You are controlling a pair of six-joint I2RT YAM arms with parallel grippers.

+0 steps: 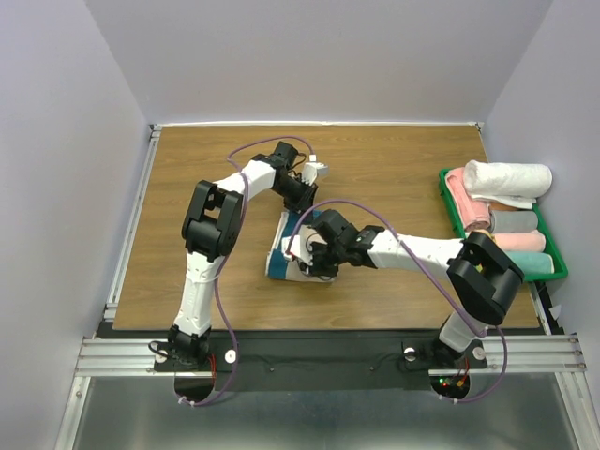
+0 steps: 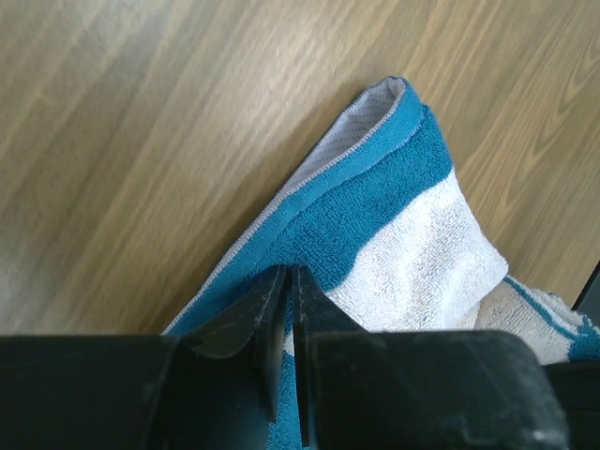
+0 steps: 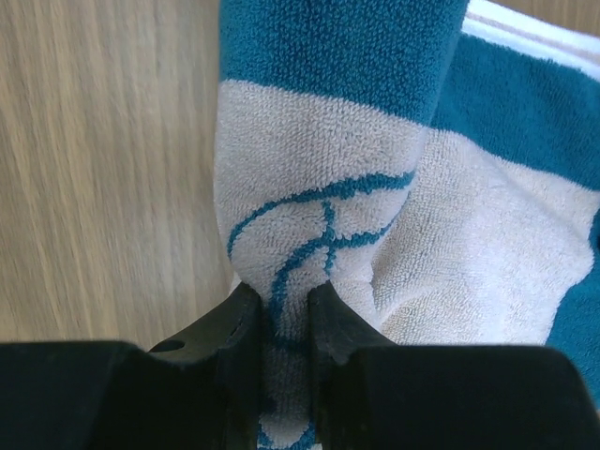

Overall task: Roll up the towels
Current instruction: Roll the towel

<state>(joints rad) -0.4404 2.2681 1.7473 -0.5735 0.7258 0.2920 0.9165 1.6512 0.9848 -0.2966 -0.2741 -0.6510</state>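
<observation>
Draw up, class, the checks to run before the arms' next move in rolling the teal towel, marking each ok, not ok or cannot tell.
1. Grip of right fingers on the towel: ok, a fold is pinched between them.
2. Grip of left fingers on the towel's edge: ok, closed narrowly on it.
3. Towel lying flat for rolling: not ok, it is bunched and folded between the arms.
4. Roll already started: cannot tell, the arms hide much of the cloth from above.
5. The green tray of rolled towels out of the way: ok, it sits at the table's right edge, apart from the towel.
</observation>
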